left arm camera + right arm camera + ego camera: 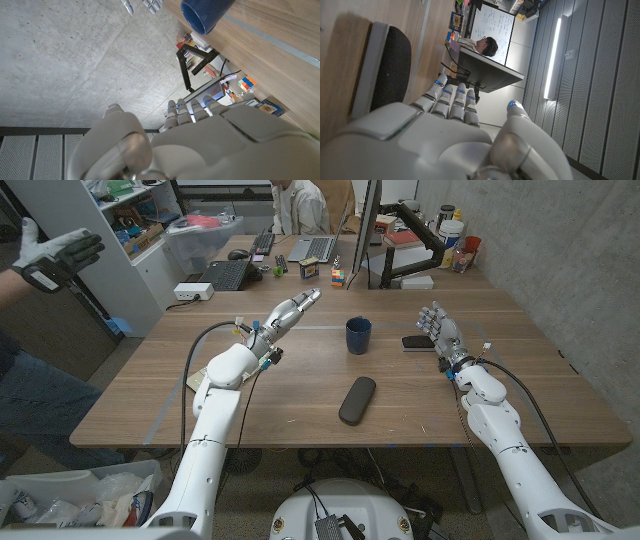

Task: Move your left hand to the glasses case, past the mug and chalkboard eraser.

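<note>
Lying on wood, dark oblong glasses case (357, 400), rounded ends, closed

The surface (300, 395) is smooth brown wood. The mug (358, 335) looks shiny. The glasses case (357, 400) looks dull and dark.

A navy blue mug (358, 334) is standing on the brown wood-grain table (300, 395), beside a black glasses case (357, 400), a black-and-white chalkboard eraser (417, 341) and a multicoloured cube (338, 277)
</note>
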Tool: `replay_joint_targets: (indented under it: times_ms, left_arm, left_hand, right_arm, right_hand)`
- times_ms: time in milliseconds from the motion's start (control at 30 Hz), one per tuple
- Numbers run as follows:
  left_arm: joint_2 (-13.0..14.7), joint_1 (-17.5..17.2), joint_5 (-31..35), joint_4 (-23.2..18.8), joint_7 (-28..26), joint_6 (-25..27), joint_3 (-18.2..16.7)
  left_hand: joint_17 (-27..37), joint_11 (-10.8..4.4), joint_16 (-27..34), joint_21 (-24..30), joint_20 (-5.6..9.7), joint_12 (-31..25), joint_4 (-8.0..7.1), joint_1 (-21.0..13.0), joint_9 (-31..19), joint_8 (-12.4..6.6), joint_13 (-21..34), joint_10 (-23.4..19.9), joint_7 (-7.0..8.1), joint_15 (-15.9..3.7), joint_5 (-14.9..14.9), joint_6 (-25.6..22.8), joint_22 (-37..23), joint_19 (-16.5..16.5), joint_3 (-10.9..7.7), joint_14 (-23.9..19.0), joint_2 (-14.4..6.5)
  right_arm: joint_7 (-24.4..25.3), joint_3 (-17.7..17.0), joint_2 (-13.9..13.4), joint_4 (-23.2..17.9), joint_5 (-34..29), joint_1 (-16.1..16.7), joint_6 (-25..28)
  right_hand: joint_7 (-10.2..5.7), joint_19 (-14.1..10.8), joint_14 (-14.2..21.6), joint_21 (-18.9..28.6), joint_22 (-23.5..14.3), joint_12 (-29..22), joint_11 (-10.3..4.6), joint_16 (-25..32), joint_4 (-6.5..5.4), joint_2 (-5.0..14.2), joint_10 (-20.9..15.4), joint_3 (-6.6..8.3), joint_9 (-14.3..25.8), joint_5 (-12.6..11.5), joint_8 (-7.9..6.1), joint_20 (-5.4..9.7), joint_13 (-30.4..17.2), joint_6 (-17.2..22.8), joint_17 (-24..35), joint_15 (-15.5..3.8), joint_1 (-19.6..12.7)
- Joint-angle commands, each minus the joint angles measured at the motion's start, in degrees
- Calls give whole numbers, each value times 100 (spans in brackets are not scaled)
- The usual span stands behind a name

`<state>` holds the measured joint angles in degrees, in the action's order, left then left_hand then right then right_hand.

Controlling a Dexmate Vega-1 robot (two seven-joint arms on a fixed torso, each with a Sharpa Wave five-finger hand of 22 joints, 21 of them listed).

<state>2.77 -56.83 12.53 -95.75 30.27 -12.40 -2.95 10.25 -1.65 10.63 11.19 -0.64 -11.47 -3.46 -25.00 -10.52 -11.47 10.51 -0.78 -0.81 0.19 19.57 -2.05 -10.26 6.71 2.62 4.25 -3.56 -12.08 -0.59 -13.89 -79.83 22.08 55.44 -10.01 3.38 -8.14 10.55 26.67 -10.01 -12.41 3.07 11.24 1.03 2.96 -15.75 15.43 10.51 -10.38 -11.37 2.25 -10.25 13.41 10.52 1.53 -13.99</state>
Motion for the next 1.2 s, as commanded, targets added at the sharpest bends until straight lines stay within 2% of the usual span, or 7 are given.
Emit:
replay_joint_targets:
  times_ms: [33, 900, 1000, 1200]
  left_arm:
    - [39, -170, -114, -241, 177, -194, 52]
    - [157, -165, 304, -329, 65, -316, 263]
    - [175, -158, 337, -352, 80, -313, 298]
    - [206, -158, 432, -402, 71, -335, 368]
  left_hand:
    - [24, -3, 20, 31, -53, -31, 11, -78, -31, -4, 29, -20, 30, -4, 10, -13, -21, 9, 0, -20, -8]
    - [26, 12, 9, 29, -95, -7, 46, -163, -33, 17, 31, 38, 51, 2, 3, 43, -24, 33, 11, 8, -26]
    - [28, -13, 1, 25, -247, 3, 53, -186, -34, 21, 32, 71, 80, 43, -3, 62, -28, 58, 13, 36, -39]
    - [32, -32, 1, 27, -380, 6, 57, -204, -36, 24, 35, 92, 140, 56, -11, 78, -35, 71, 16, 51, -52]
  right_arm:
    - [13, 20, -6, -50, -4, 14, -19]
    - [-5, 9, -14, 44, 25, -42, -88]
    - [-19, 8, -21, 59, 26, -53, -88]
    - [-38, -1, -30, 92, 25, -88, -89]
  right_hand:
    - [-29, -54, 28, -45, -9, 10, 31, -19, -11, -4, -36, -7, 22, -21, 27, 11, -16, 14, 11, 29, 5]
    - [-37, -70, 30, -105, -11, 18, 21, -20, -5, 2, -44, -21, 23, -21, 27, 2, -17, 14, 13, 23, 18]
    - [-31, -71, 30, -111, -11, 19, 20, -20, -4, 2, -43, -22, 23, -21, 26, -2, -17, 17, 12, 18, 18]
    - [-31, -76, 27, -125, -12, 21, 22, -22, -3, 4, -45, -25, 23, -22, 26, 2, -17, 17, 13, 25, 21]
